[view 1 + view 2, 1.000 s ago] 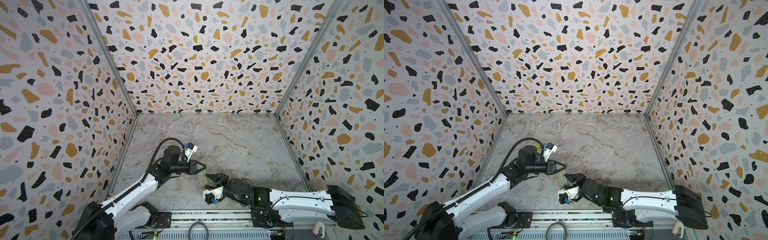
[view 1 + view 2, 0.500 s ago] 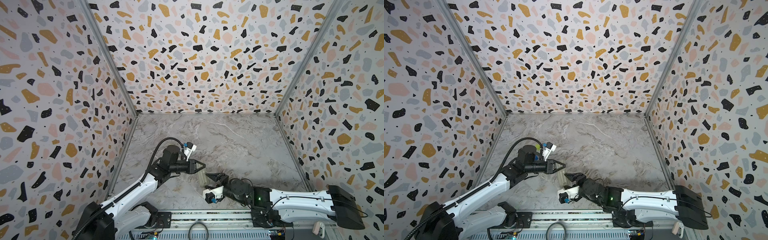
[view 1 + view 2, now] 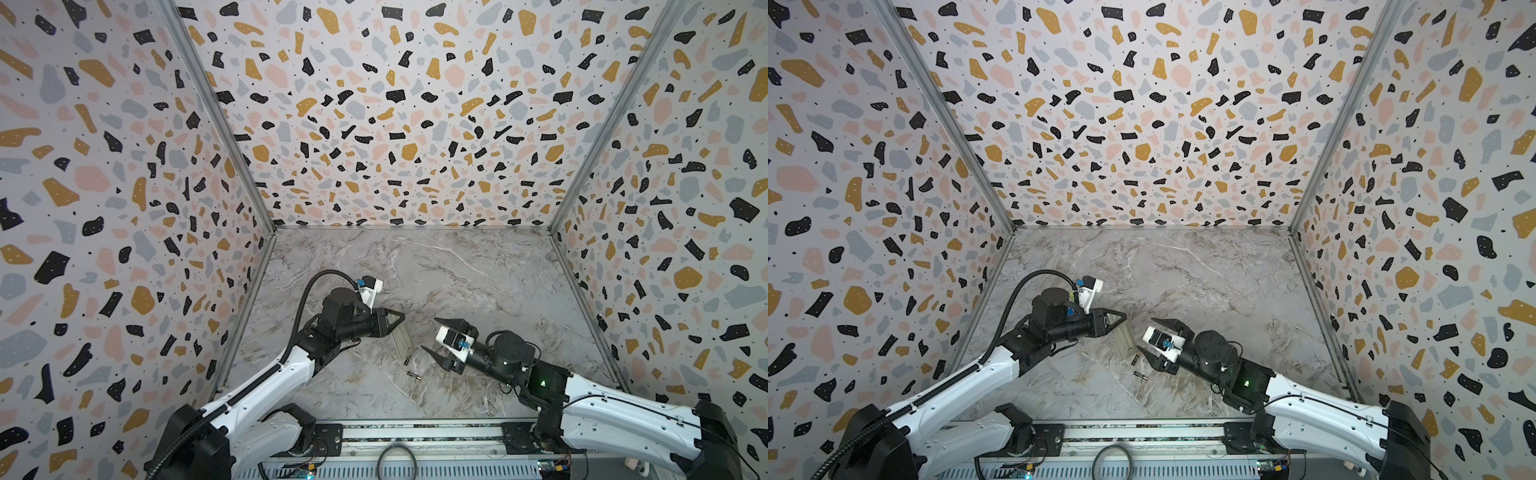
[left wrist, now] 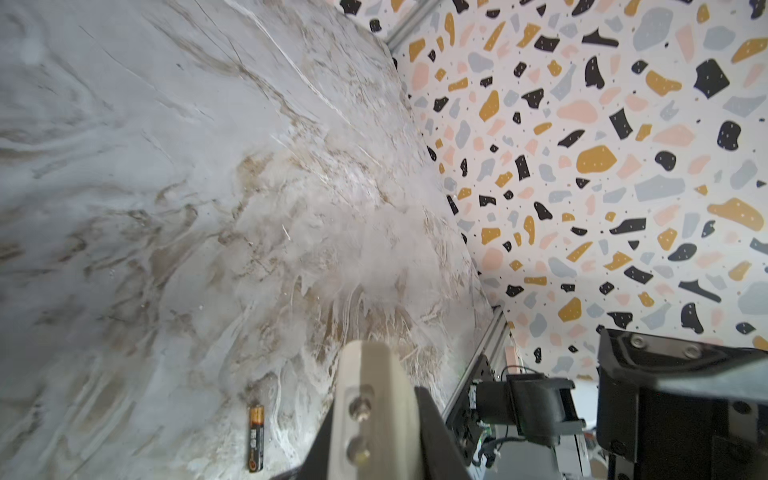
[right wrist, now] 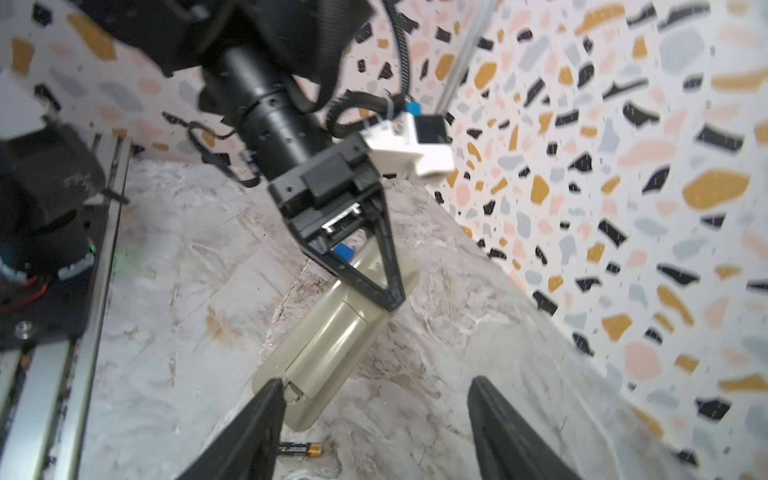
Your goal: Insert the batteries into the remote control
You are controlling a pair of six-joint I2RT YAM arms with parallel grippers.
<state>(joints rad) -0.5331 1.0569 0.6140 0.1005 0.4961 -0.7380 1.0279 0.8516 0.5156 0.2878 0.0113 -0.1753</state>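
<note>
Beige remote control [image 5: 328, 345] — seemingly in left jaws — battery [image 5: 299, 449] beside.

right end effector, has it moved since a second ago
Yes, in a top view the right end effector shifted toward the right wall and farther from the front rail.

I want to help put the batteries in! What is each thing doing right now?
left gripper: shut on one end of the remote control.
remote control: tilted, plain back showing, cover looks closed.
right gripper: open, holding nothing.
battery: lying loose on the table.
second battery: loose by the remote control's low end.
</note>
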